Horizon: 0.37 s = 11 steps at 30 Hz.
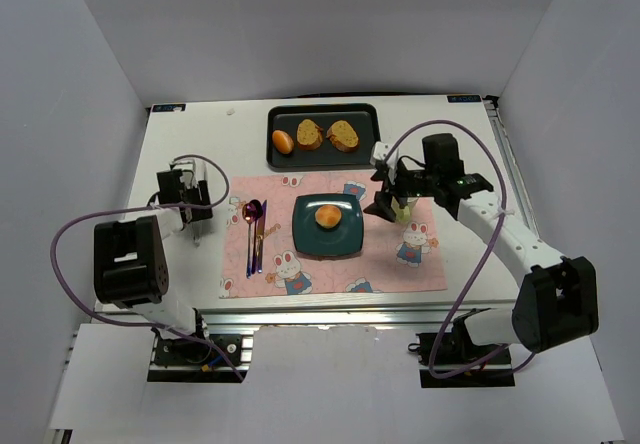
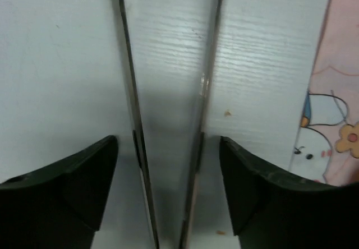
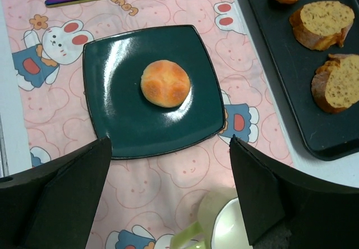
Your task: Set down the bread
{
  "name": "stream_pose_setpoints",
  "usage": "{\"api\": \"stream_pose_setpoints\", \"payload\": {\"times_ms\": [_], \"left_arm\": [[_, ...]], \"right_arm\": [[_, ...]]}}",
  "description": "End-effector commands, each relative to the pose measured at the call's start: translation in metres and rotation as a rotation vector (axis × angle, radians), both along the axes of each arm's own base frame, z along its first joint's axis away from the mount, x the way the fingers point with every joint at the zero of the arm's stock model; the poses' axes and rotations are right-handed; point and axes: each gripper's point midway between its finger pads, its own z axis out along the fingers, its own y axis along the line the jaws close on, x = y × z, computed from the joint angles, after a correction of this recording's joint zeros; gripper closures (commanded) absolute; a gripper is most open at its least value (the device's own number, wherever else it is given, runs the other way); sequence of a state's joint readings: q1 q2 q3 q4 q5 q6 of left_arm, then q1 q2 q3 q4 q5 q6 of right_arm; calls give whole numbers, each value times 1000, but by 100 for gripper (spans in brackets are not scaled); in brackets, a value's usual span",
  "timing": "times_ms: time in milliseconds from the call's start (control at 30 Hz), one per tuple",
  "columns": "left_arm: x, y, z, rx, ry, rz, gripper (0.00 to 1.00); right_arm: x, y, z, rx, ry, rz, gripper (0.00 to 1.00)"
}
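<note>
The bread [image 1: 328,216], a small golden-orange domed bun, lies in the middle of the square teal plate [image 1: 304,236] on the pink rabbit placemat. In the right wrist view the bun [image 3: 165,83] sits on the plate [image 3: 101,92], ahead of the open fingers. My right gripper [image 1: 384,202] is open and empty, hovering just right of the plate, apart from the bun; it also shows in its wrist view [image 3: 169,148]. My left gripper [image 1: 192,209] is open and empty over metal tongs on the white table left of the mat, as its wrist view [image 2: 168,142] shows.
A black tray [image 1: 368,144] at the back holds two toasted slices [image 1: 326,134] and a smooth orange round piece [image 1: 283,141]. A pale green cup [image 3: 224,226] stands under my right gripper. Purple cutlery [image 1: 254,226] lies left of the plate. White walls enclose the table.
</note>
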State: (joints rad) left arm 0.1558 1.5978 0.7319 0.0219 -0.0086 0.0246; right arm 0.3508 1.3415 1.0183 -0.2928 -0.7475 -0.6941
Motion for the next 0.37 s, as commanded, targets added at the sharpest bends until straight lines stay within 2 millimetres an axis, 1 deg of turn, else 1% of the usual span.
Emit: {"api": "stream_pose_setpoints", "payload": {"times_ms": [0, 33, 67, 100, 167, 200, 267, 300, 333], "left_arm": [[-6, -1, -10, -54, 31, -7, 15], [-7, 0, -10, -58, 30, 3, 9], [-14, 4, -10, -61, 46, 18, 2], [-14, 5, -6, -59, 36, 19, 2], [-14, 10, 4, -69, 6, 64, 2], [-12, 11, 17, -68, -31, 68, 2], [-10, 10, 35, -81, -78, 82, 2], [-7, 10, 55, -84, -128, 88, 2], [-5, 8, 66, -108, -162, 111, 2]], "right_arm": [[13, 0, 11, 7, 15, -121, 11], [18, -1, 13, 8, 30, -164, 11], [22, -2, 14, 21, 75, -225, 11], [35, -8, 10, -2, 70, -309, 11], [46, -12, 13, -8, 66, -402, 10], [54, -15, 15, -21, 41, -449, 11], [56, -15, 19, -10, 21, -455, 11], [52, -10, 24, 8, 7, -424, 11], [52, -5, 30, 33, -15, -402, 11]]}}
